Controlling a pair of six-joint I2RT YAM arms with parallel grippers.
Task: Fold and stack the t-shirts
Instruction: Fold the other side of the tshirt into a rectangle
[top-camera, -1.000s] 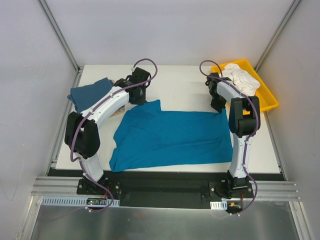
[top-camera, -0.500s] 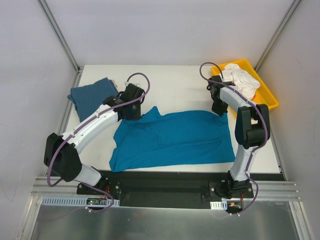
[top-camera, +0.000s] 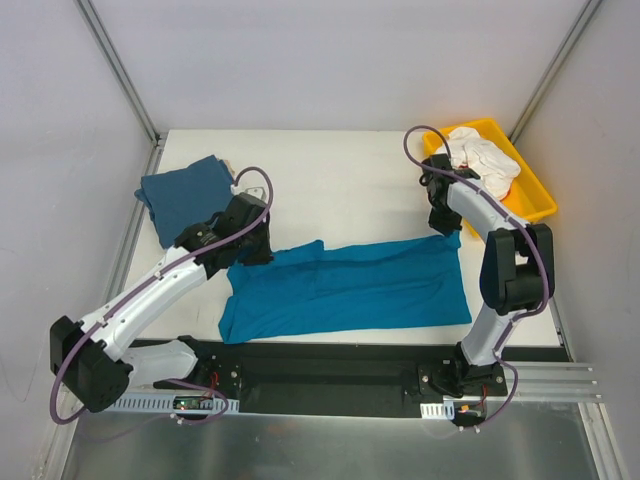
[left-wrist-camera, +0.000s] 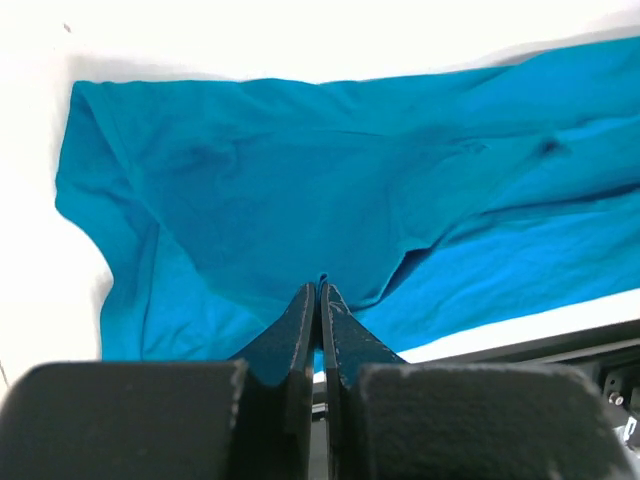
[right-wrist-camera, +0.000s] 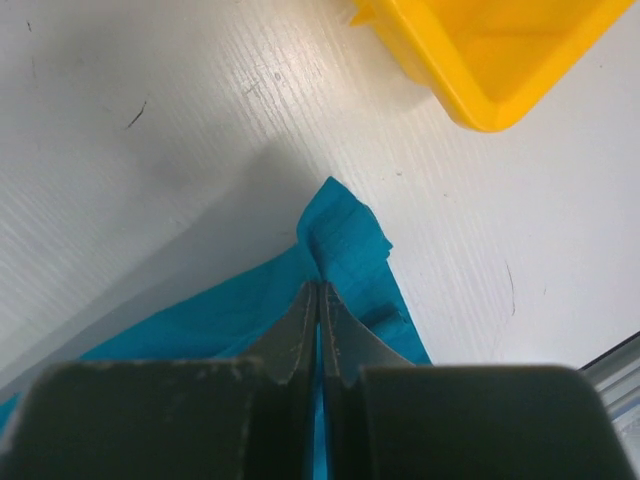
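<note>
- White counter (top-camera: 350, 165) fills most of this walled booth.
- Bright teal t-shirt (top-camera: 350, 290) stretches across the near middle with its far edge raised. It looks like thin, light, limp cloth that will sag and crease between holds, so I'd judge corners and hems the best places to pinch.
- Slate-blue t-shirt (top-camera: 180, 195) lies folded at the far left.
- Yellow tray (top-camera: 535, 205) at the far right holds the beige t-shirt (top-camera: 485, 155), bunched up.
- Left gripper (left-wrist-camera: 320, 290) has its jaws pressed together on the teal t-shirt's far-left edge.
- Right gripper (right-wrist-camera: 318, 290) is clamped likewise on the far-right corner.
</note>
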